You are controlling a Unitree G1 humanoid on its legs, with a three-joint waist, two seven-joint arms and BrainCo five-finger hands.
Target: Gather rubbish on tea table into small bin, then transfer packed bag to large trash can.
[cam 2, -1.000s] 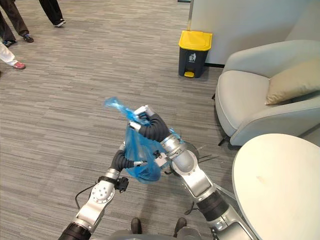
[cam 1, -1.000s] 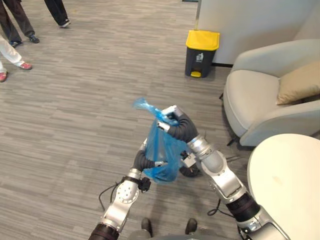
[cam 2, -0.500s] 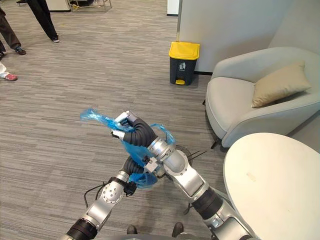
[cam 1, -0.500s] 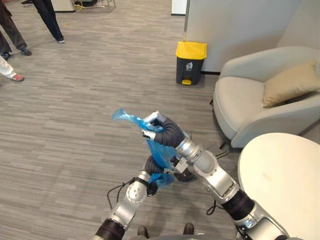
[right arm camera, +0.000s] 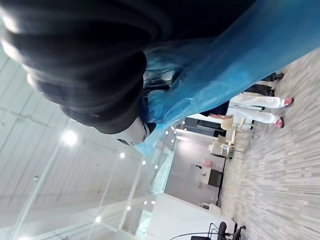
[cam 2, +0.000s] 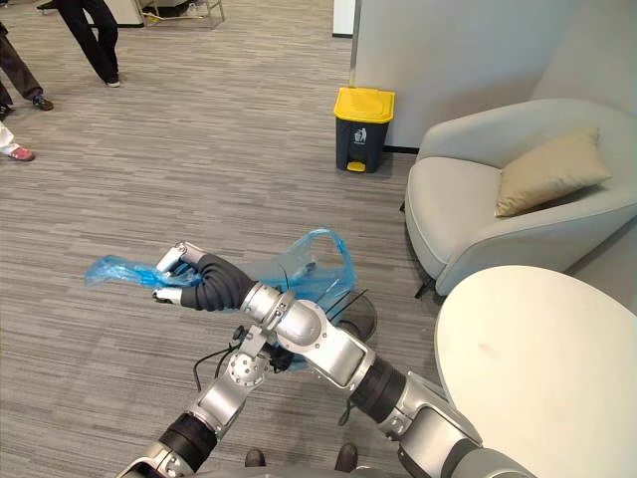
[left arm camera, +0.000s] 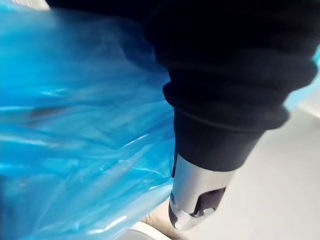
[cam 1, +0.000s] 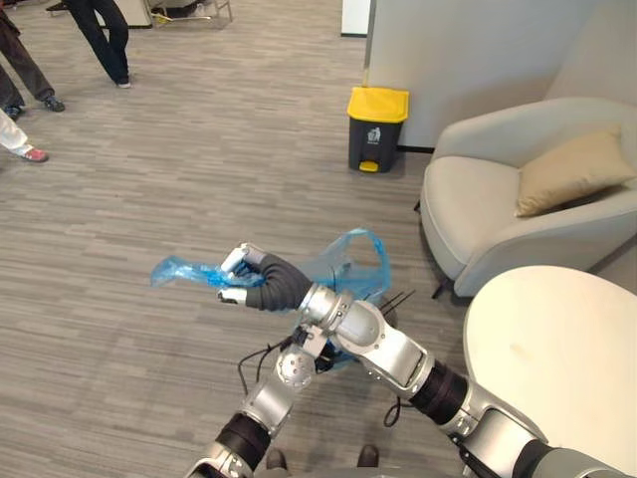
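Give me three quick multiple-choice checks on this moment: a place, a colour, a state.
1. Where does the trash can stand? A) on the round table B) at the wall, beside the armchair C) by the people's shoes
2. Its lid is: A) yellow B) red C) green
3. The right hand is: A) open and flat B) shut, empty C) shut on the blue bag
Answers: 1 B, it sits at the wall's foot near the armchair; 2 A, the lid is yellow over a dark body; 3 C, its fingers curl round the bag's bunched end.
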